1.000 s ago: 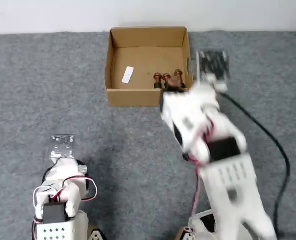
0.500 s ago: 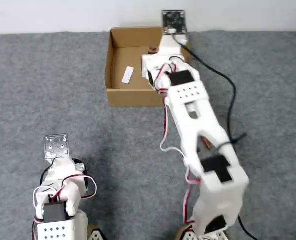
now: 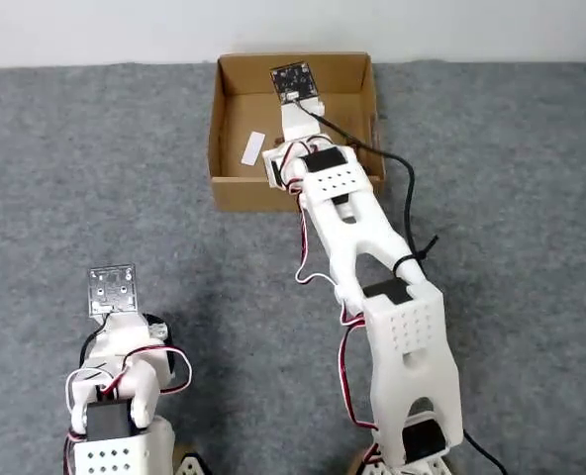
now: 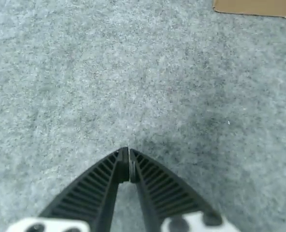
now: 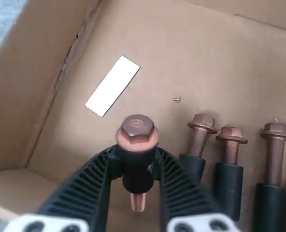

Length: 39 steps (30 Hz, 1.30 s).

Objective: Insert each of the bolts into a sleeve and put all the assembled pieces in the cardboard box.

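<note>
1. The right claw (image 5: pixel 137 160) pinches the black sleeve (image 5: pixel 138 175) of one assembled piece. The copper bolt head (image 5: pixel 137 131) sits just above the fingers, and the bolt's tip pokes out below the sleeve. Gripping the sleeve rather than the bolt probably keeps the two parts together as one unit.
2. The piece hangs inside the cardboard box (image 3: pixel 239 193), apparently above the floor, though contact cannot be ruled out. My reading is that the step in hand is setting it down, and the claw has yet to let go.
3. In the high view the right arm (image 3: pixel 352 228) stretches from the lower right up to the box at the upper middle of the frame, with its wrist over the open top.
4. Three assembled pieces (image 5: pixel 230 164) already rest in the box in a row, side by side, heads pointing the same way, just beside the held one. I cannot tell whether they lie flat or lean.
5. A white label (image 5: pixel 112 85) lies flat on the box floor, apart from the bolts.
6. The left claw (image 4: pixel 128 165) is pressed together on nothing, over the grey mat (image 4: pixel 181 72). In the high view the left arm (image 3: pixel 125 371) is at the lower left, well clear of the box, probably parked out of the way.
</note>
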Motion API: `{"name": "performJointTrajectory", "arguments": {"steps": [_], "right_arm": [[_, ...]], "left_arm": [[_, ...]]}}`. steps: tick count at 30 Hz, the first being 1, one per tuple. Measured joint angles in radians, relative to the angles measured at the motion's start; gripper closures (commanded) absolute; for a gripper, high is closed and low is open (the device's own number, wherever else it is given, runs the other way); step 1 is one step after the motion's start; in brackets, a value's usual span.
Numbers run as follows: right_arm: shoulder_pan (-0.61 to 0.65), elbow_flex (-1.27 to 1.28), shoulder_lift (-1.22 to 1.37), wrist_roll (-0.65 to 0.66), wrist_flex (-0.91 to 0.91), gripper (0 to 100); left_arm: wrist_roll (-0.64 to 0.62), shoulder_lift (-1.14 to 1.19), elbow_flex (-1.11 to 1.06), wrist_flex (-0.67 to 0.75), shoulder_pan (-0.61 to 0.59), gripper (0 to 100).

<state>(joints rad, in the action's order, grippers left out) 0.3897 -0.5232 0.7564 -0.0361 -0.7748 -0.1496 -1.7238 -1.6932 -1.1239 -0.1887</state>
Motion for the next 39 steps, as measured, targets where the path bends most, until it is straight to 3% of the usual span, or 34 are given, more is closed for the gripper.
{"name": "performJointTrajectory", "arguments": {"steps": [15,23,34,39], "right_arm": [[0.026,-0.052,-0.021,0.0,-0.104,85.2],[0.043,-0.052,-0.209,-0.002,-0.368,85.2],[0.044,-0.052,-0.407,-0.199,-0.799,85.0],[0.048,-0.052,-0.437,-0.351,-0.971,85.0]], "left_arm": [[0.0,0.0,0.0,0.0,0.0,99],[0.0,0.0,0.0,0.0,0.0,99],[0.0,0.0,0.0,0.0,0.0,99],[-0.006,0.0,0.0,0.0,0.0,99]]}}
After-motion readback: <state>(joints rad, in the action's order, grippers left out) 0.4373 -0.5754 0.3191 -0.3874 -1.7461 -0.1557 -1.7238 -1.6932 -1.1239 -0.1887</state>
